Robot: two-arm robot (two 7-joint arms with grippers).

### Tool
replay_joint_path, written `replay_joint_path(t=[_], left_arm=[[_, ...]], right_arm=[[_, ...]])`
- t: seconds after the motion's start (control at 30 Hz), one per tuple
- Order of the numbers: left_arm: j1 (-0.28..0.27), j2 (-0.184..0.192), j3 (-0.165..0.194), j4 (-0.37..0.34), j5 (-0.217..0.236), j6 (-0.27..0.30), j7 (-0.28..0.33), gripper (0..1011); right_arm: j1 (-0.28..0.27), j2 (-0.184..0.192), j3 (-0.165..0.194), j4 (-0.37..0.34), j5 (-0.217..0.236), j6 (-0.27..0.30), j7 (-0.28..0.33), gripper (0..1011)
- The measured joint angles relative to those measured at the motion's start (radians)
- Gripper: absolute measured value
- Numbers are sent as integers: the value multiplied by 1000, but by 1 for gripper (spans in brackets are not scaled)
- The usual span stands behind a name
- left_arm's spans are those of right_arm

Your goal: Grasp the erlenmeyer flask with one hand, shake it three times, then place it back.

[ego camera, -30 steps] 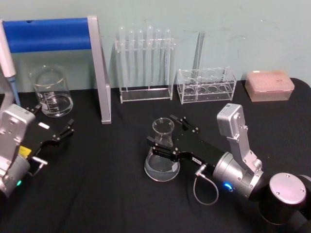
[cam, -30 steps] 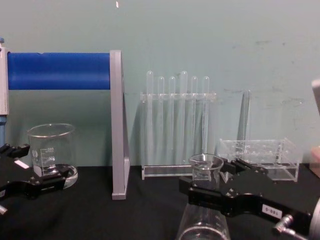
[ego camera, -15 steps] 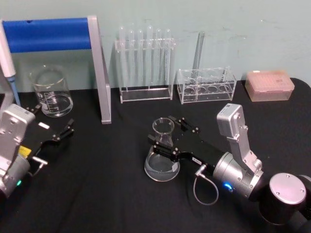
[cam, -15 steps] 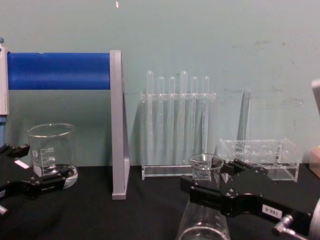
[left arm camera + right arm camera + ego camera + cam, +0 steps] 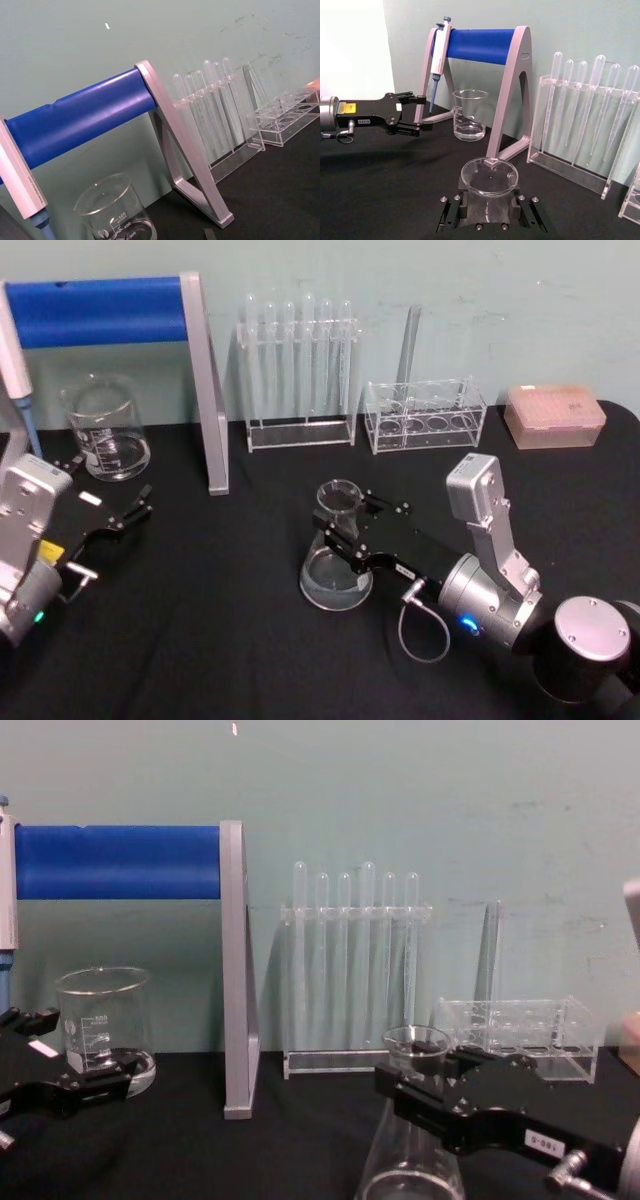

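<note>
Far left on the black table [image 5: 230, 640]: left gripper [image 5: 105, 490] parked, jaws spread wide, nothing between them. Behind it:
- one pipette stand [image 5: 110, 310] with a blue crossbar
- one pipette [image 5: 12, 350] hanging on the stand
- one glass beaker [image 5: 105, 430], a little clear liquid in the bottom

Centre back: one test tube rack [image 5: 298, 380]; six tubes counted in the chest view.

Centre front: one erlenmeyer flask [image 5: 333, 575], well apart from the racks, some clear liquid in its wide base. Right gripper [image 5: 348, 520] reaches in from the right. Its two black fingers are closing on the flask's neck just under the flared rim, one on each side. The base rests on the table.

Right back: one low clear rack [image 5: 425, 420] with one tall tube [image 5: 408, 340] standing in it. Far right: one pink box [image 5: 555, 415].
</note>
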State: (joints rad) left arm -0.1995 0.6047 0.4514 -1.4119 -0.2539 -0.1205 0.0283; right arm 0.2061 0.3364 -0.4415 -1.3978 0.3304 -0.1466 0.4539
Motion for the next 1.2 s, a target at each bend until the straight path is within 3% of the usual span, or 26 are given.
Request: replay_joint_path(t=[0.47,1.2], left_arm=[[0,0,0,0,0,0,0,1001],[0,0,0,0,0,0,0,1001]], right_arm=[[-7,-5,16,-11,8,0,4,456],[-36,11,83,-193,30,59,-43,456]])
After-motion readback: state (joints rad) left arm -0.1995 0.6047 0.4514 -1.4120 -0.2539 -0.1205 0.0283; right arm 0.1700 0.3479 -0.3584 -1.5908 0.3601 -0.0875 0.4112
